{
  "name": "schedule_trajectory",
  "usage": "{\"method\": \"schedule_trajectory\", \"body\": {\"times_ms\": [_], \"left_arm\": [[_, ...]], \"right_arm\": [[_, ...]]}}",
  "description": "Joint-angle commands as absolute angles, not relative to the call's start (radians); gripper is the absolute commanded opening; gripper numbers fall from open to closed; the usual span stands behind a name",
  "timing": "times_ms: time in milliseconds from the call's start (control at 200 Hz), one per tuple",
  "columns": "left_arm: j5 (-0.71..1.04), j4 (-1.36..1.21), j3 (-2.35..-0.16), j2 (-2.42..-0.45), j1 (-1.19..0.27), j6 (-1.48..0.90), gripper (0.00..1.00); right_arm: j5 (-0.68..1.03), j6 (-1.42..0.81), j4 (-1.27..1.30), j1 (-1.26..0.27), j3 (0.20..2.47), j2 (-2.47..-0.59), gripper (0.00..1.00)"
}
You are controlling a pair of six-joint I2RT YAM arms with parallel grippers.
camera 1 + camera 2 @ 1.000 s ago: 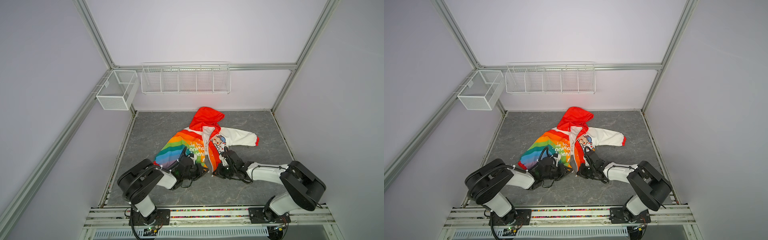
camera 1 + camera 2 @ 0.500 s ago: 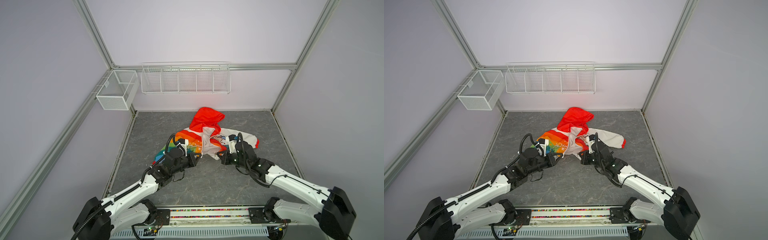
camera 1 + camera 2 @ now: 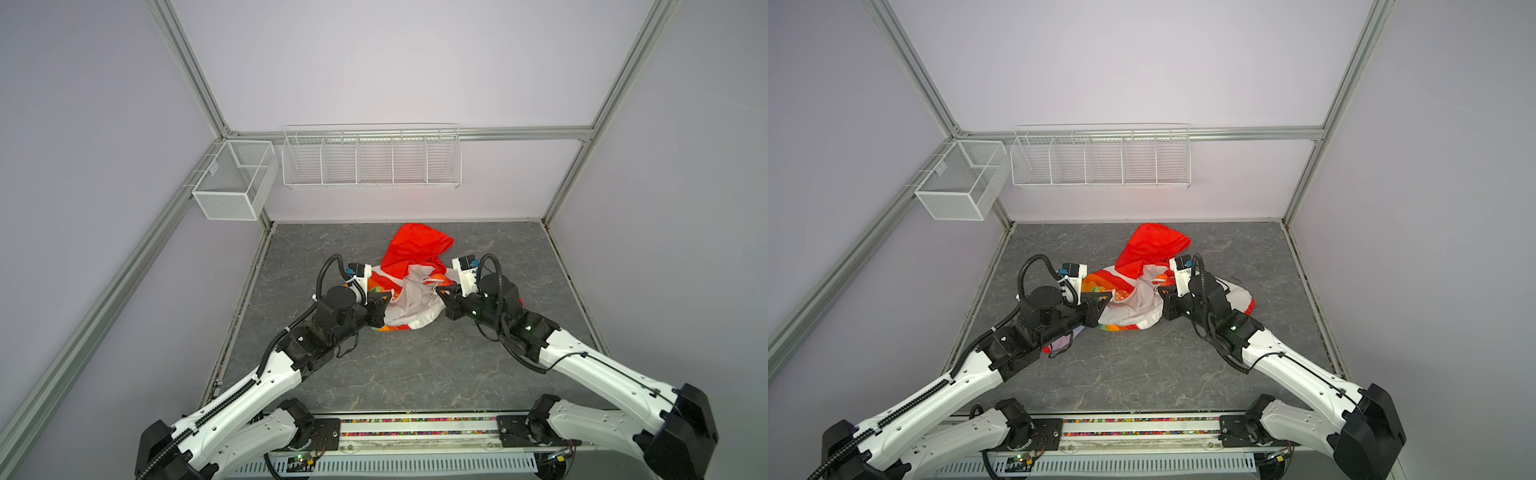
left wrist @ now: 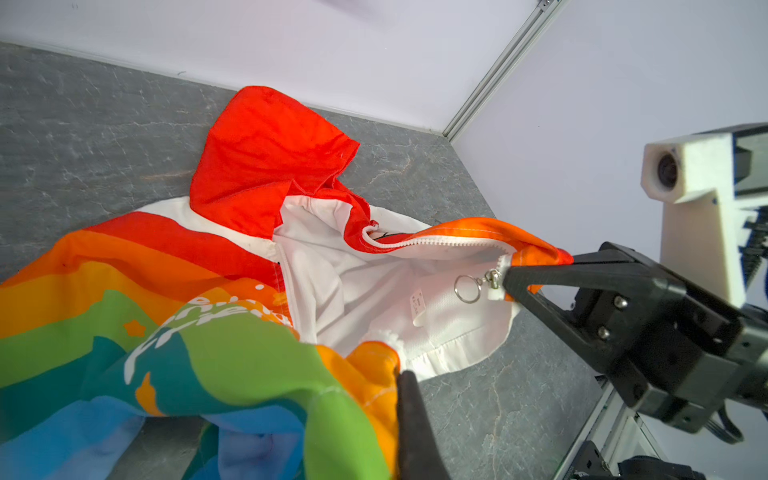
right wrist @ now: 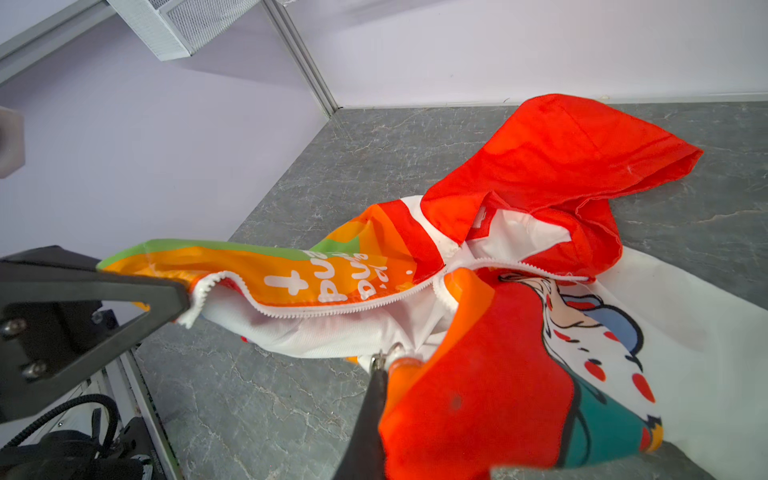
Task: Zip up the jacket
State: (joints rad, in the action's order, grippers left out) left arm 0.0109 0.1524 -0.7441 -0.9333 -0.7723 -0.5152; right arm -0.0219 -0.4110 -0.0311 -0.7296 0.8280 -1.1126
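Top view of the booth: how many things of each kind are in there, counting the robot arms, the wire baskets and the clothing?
Robot arms: 2, left arm and right arm
Wire baskets: 2, mesh box and long rack
Jacket: 1
Total: 5

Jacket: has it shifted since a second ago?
Yes. The jacket has bunched up toward the back wall; the left gripper and right gripper hold its front edges raised off the table.
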Motion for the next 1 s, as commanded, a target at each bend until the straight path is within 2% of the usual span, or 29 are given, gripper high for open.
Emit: {"method": "schedule_trajectory", "body": {"times_ms": [0,135,295,435,625,735,825,995], "left_arm": [[-0.038,0.162,-0.755,-0.898,-0.77,-0.498,0.0],[-0.062,0.05,-0.685,-0.846,-0.77,-0.525,0.0],[-0.096,-0.108,-0.579,-0.777,-0.769,-0.479,0.0],[-0.144,-0.122,-0.579,-0.758,-0.77,-0.461,0.0],[-0.103,-0.175,-0.609,-0.816,-0.769,-0.461,0.0],[-0.067,-0.31,-0.598,-0.854,-0.769,-0.47,0.0],[-0.062,-0.404,-0.595,-0.878,-0.769,-0.476,0.0],[-0.072,-0.485,-0.609,-0.957,-0.767,-0.489,0.0]], "right_arm": [[-0.029,-0.409,-0.115,-0.72,0.914,-1.131,0.06],[-0.055,-0.421,-0.075,-0.72,0.903,-1.118,0.06],[0.029,-0.309,0.182,-0.721,0.784,-1.077,0.06],[0.044,-0.254,0.152,-0.72,0.827,-1.107,0.06],[0.117,-0.31,0.371,-0.719,0.772,-1.09,0.06],[0.148,-0.366,0.358,-0.715,0.812,-1.092,0.06],[0.231,-0.353,0.466,-0.715,0.784,-1.074,0.06],[0.24,-0.35,0.546,-0.714,0.753,-1.047,0.06]]}}
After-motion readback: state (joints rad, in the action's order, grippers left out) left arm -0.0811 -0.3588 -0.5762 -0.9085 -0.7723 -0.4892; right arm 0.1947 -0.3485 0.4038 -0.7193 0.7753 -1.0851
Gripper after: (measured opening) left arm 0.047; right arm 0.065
